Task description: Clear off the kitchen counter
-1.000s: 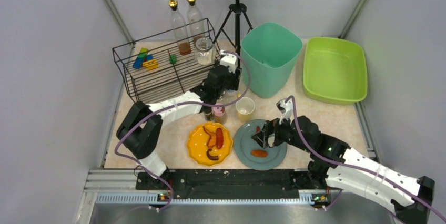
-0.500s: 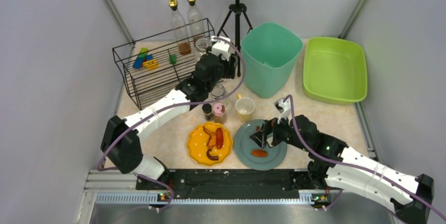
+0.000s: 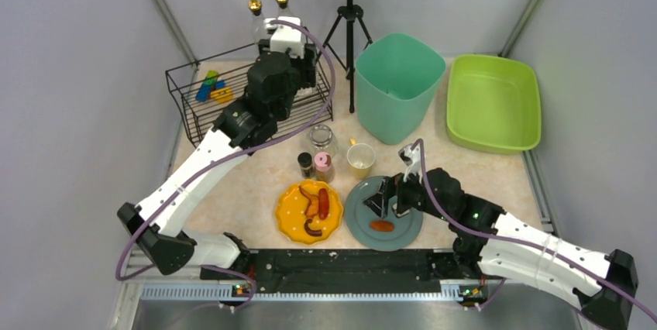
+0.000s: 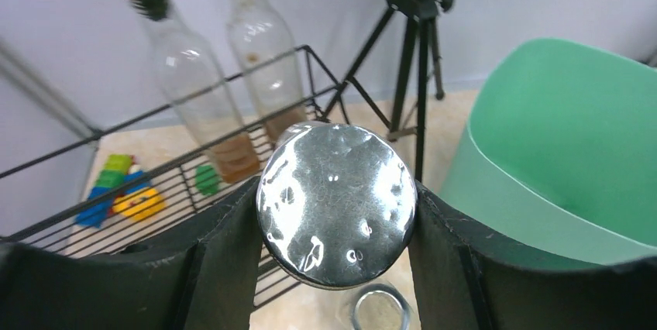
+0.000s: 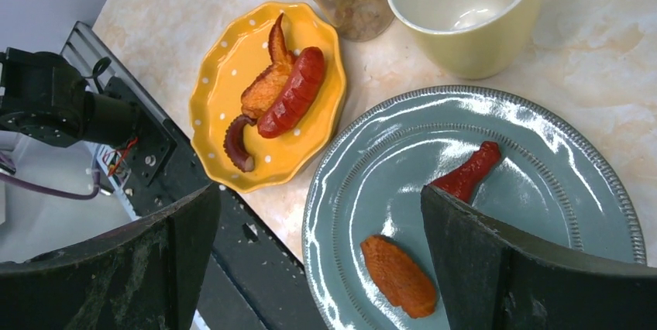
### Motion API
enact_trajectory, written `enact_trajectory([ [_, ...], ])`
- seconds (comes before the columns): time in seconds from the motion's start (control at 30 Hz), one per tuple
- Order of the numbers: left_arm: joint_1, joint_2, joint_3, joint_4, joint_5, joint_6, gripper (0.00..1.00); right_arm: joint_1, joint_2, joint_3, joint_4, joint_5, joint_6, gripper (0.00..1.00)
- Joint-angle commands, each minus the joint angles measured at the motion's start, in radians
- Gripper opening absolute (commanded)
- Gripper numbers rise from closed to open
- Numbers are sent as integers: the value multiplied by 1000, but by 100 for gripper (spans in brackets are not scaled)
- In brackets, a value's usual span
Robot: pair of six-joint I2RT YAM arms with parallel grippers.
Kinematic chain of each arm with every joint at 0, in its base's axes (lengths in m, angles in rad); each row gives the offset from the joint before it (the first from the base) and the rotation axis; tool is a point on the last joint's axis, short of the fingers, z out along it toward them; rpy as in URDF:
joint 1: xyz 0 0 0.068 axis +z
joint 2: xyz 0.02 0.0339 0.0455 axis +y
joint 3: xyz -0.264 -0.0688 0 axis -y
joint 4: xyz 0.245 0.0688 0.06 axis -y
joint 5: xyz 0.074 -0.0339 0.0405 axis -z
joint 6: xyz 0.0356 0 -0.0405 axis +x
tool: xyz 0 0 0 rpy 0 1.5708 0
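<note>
Beige kitchen counter [image 3: 256, 187] lies flat; long axis unclear.

Kitchen counter [image 3: 480, 171]: beige, marbled. Upper left: black wire rack [image 3: 203, 117]. Upper centre: teal bin [image 3: 399, 86]. Upper right: green tub [image 3: 492, 101]. Mid-frame: open glass jar [image 3: 321, 139], two small spice jars [image 3: 314, 165], cream cup [image 3: 361, 159]. Lower centre: yellow plate [image 3: 285, 214] and grey plate [image 3: 356, 218], side by side.

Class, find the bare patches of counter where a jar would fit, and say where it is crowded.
Bare: kitchen counter between wire rack and yellow plate; also between green tub and grey plate. Crowded: the centre, around cup and spice jars.
</note>
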Motion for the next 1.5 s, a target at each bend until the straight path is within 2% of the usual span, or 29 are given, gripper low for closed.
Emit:
enact_trajectory([
  [0.0,63,-60,85,-51,-85,25,0,-2,20,-12,102,-24,-6,99],
  [0.33,367,-75,74,-43,47,-49,0,-2,50,-23,143,-62,-14,99],
  [0.67,561,11,146,1,120,-110,0,-2,71,-67,244,-97,10,99],
  [1.07,647,134,212,85,132,-170,0,-1,86,-131,344,-152,36,99],
  [1.47,655,230,201,157,172,-231,0,-2,152,-157,420,-192,31,99],
])
